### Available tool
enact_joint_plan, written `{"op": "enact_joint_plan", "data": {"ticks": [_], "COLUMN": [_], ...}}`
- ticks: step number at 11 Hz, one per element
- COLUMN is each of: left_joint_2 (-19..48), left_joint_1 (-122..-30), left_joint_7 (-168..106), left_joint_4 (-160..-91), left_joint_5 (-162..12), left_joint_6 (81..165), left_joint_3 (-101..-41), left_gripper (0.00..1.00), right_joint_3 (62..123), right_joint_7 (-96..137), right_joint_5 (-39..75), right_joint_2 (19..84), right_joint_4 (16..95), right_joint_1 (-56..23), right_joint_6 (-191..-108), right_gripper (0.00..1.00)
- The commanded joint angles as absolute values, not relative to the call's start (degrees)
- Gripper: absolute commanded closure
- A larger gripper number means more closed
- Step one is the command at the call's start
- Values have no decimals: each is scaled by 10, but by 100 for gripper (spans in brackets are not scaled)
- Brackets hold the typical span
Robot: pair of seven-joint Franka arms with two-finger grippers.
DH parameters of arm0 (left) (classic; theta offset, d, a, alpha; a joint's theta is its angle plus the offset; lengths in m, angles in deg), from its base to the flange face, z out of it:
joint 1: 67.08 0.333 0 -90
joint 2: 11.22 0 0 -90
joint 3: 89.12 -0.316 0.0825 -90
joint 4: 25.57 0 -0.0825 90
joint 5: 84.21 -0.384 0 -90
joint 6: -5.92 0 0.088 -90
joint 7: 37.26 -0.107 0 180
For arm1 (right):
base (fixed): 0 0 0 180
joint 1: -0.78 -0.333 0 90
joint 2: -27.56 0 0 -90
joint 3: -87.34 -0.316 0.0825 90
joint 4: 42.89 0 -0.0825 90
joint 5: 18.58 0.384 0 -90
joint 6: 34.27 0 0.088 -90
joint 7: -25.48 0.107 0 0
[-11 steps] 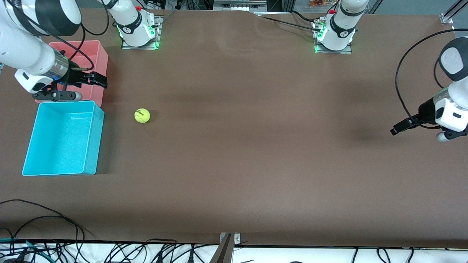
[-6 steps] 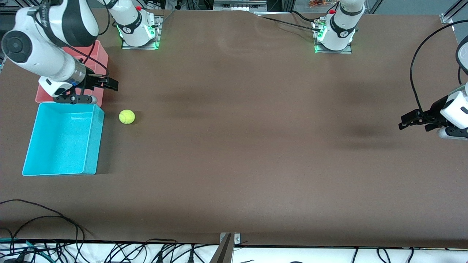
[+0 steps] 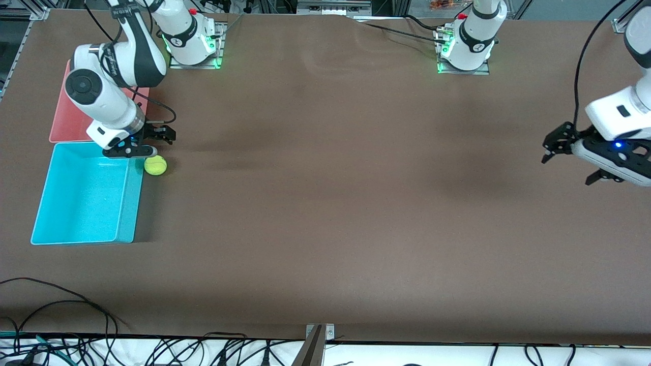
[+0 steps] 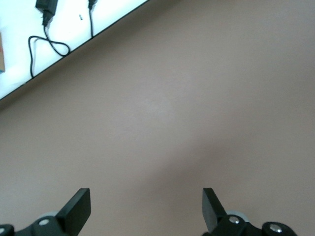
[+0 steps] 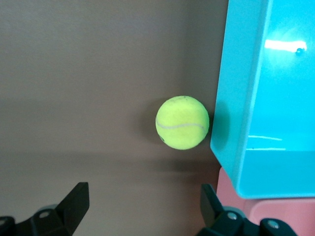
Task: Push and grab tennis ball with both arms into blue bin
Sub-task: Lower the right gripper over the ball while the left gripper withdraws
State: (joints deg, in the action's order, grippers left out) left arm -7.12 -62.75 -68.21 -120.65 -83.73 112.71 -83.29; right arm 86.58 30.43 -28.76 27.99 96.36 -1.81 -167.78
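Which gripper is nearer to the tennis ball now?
The right gripper. It hangs, jaws open, just above the tennis ball, which sits beside the blue bin. The left gripper, also open, is moving at the left arm's end of the table.

Tennis ball point(image 3: 155, 165) – fuzzy yellow-green, pale curved seam showing, on the brown table right against the blue bin point(image 3: 127, 203), at the outer wall near the corner closest to the pink tub; touching or nearly so

Blue bin – light cyan rectangular tub, straight walls, upright, open top, at the right arm's end of the table
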Motion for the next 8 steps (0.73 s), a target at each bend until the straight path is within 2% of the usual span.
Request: {"op": "enact_joint_plan", "data": {"ticks": [1, 3, 8], "left_joint_2": [-82, -81, -78], "left_joint_1": [-715, -744, -743], "left_joint_7": [-626, -636, -622], "left_joint_4": [-1199, -1201, -1190], "left_joint_5": [-845, -869, -865], "left_joint_6": [1089, 1081, 1085], "left_joint_3": [-888, -925, -914], "left_gripper": [0, 0, 0], "right_joint_3": [874, 878, 902], "right_joint_7": [317, 328, 406], "right_joint_5": [-339, -361, -485], "right_joint_2": [323, 353, 391], "right_joint_4": [972, 975, 973], "right_joint_1": [-11, -11, -8], "right_joint_6": [-1753, -1802, -1848], "right_gripper": [0, 0, 0]}}
